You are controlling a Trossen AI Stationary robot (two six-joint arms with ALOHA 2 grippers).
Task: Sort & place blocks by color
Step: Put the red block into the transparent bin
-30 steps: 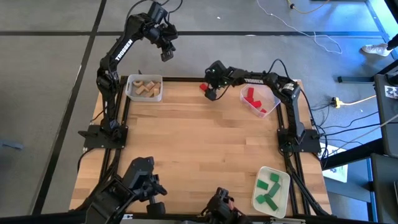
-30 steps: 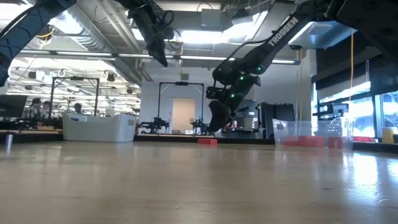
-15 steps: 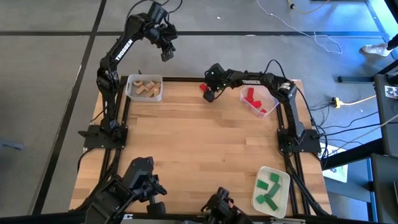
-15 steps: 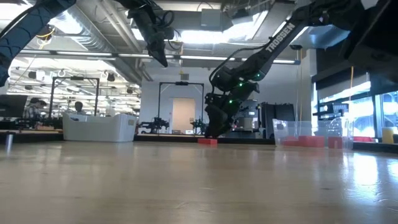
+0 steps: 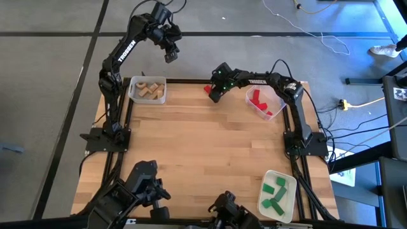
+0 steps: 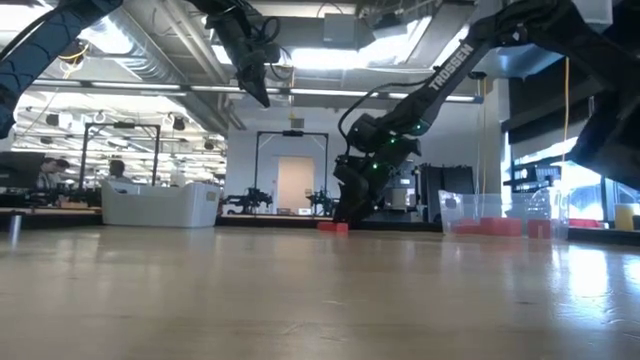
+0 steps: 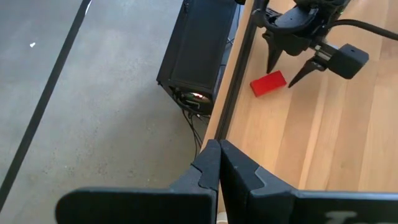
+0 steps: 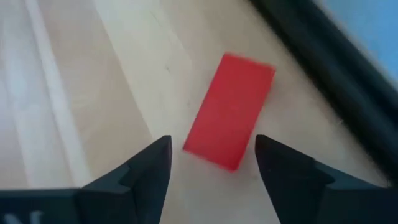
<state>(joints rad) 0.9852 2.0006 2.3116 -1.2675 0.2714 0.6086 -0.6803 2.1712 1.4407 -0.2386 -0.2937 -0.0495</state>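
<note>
At the frame's upper centre, the red block [image 8: 229,111] is straddled, ungripped, by the spread right gripper [image 8: 211,165]; the left gripper [image 7: 219,163] is clenched.

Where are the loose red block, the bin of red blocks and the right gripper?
Loose red block [image 8: 230,111], right wrist view, middle of its top face.
Bin of red blocks [image 5: 277,111], high view, clear rim.
Right gripper [image 8: 211,158], right wrist view, gap between open fingertips.
</note>
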